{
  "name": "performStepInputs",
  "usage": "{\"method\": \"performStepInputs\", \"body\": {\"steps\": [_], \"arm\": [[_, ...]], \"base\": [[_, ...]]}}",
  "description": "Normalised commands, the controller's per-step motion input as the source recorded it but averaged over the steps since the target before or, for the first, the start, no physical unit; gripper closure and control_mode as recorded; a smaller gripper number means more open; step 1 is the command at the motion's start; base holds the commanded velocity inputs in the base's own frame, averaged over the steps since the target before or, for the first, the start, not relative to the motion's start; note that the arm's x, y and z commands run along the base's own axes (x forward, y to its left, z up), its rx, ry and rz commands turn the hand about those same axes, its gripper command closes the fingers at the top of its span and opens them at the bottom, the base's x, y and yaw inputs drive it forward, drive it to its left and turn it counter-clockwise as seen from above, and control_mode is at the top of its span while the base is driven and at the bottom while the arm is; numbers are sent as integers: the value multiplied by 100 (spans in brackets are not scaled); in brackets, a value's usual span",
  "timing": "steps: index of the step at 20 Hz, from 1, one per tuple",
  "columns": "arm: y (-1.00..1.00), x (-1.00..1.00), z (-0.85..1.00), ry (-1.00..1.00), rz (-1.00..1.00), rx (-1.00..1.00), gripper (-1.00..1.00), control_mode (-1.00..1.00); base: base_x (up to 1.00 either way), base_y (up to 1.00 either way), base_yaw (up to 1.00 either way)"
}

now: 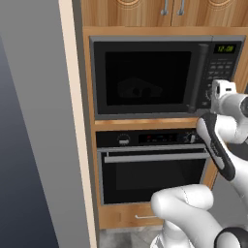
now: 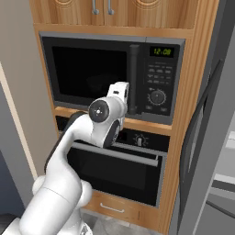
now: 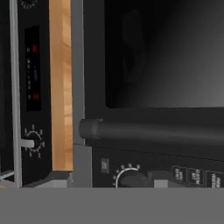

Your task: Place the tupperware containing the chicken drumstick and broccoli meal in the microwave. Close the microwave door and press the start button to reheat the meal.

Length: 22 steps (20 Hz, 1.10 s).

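Hand view: the microwave door [image 3: 162, 57] is shut, its bar handle [image 3: 153, 130] just ahead at 12 o'clock. Finger opening cannot be told; nothing is visibly held. Judged stage: late, door closed. The tupperware is presumably inside. Only starting remains.

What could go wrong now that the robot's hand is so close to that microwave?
The microwave door is shut, and the hand sits near its vertical handle, right beside the dial and keypad. A small sideways error might bump the wrong control instead of the start button. The oven sits just below; reaching low could mean hitting its bar instead.
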Motion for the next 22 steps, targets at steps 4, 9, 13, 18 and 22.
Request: {"method": "performStepInputs", "body": {"steps": [4,9,13,18,22], "arm": [[-48,-13,0,1,0,1,100,-100],[-31,1,-12,0,0,1,100,-100],[-9,9,-32,-1,0,7,100,-100],[0,21,-14,0,0,11,100,-100],[-1,26,-4,0,2,12,100,-100]], "base": [[0,0,0],[0,0,0],[0,0,0],[0,0,0],[0,0,0]]}}
